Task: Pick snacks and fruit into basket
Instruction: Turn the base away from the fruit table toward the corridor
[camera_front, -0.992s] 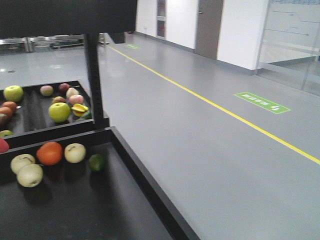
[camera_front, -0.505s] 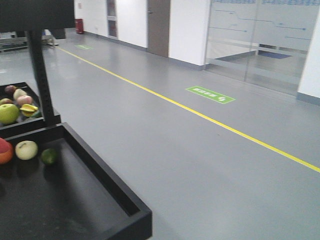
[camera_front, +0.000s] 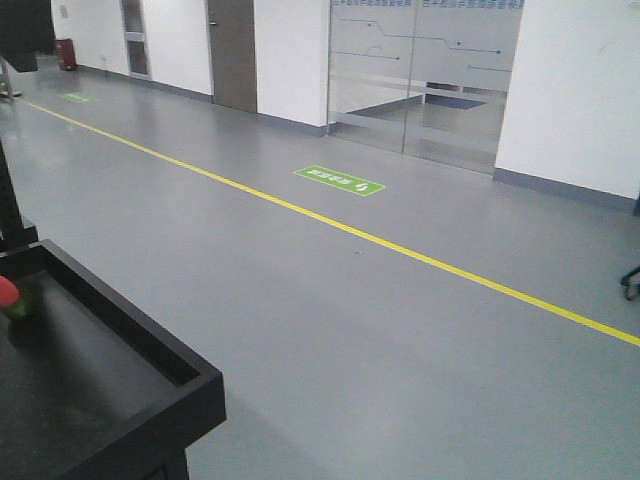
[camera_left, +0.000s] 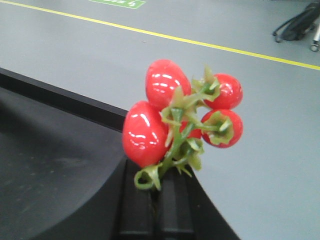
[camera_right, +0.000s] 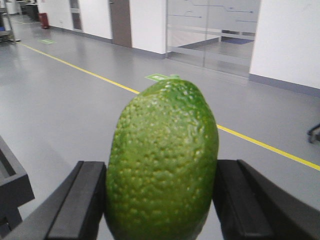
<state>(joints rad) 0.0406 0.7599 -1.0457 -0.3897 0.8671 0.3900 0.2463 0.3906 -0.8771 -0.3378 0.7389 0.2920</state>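
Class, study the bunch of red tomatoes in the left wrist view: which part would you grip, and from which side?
Grip the green stem at its lower end, coming from the stem end, as the left gripper does: the tomatoes are round and glossy, while the thin stem fits between the jaws.

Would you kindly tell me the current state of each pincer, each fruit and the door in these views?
left pincer: shut on the tomato bunch.
tomato bunch: held upright by its green stem.
right pincer: shut on the green fruit.
green fruit: upright, clamped between both pads.
dark green fruit: lying in the black tray, partly hidden by the tomato bunch.
brown door: shut.
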